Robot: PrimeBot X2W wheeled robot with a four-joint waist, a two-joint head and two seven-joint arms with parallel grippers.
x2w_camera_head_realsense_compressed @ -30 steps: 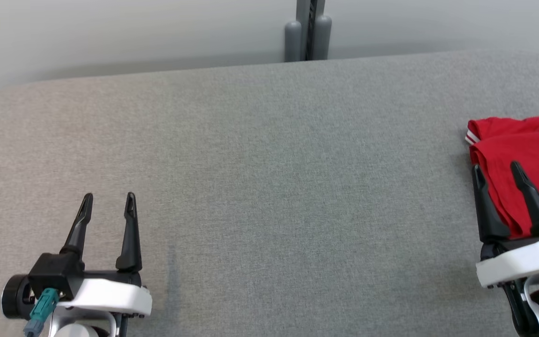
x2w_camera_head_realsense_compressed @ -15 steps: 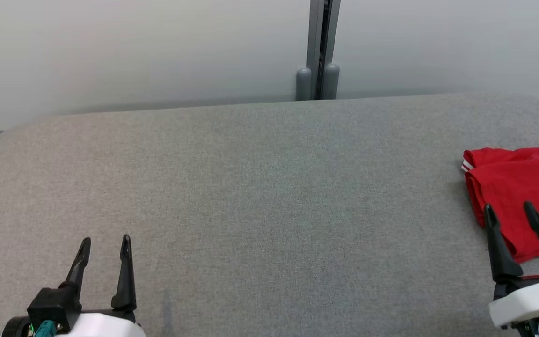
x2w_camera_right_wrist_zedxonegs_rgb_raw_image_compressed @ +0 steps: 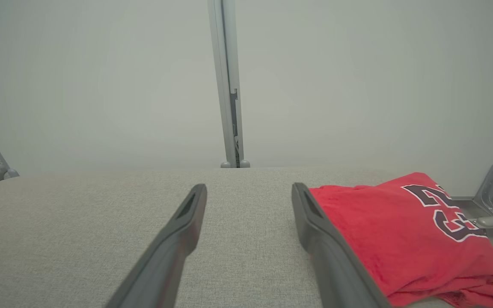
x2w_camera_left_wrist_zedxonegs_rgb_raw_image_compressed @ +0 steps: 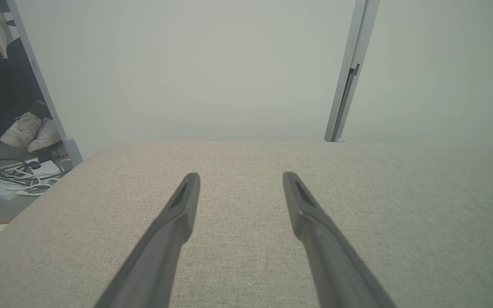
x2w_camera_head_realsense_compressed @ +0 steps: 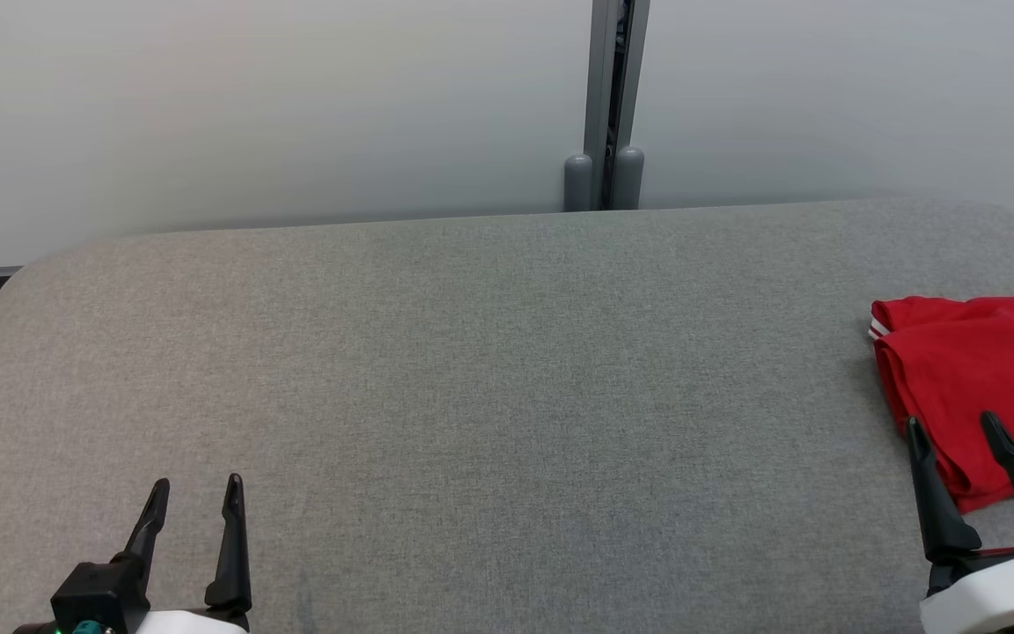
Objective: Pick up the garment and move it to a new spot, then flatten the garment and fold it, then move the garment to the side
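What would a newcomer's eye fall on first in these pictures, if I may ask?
The folded red garment with dark numerals stands out first, lying at the right end of the grey padded table. Next come the two open grippers: the right gripper close by the garment's near corner, and the left gripper over bare fabric at the lower left.

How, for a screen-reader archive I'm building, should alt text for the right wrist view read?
A folded red garment with dark numerals lies at the right of a grey padded surface, just beside the open, empty right claw. Behind stand a pale wall and a grey post.
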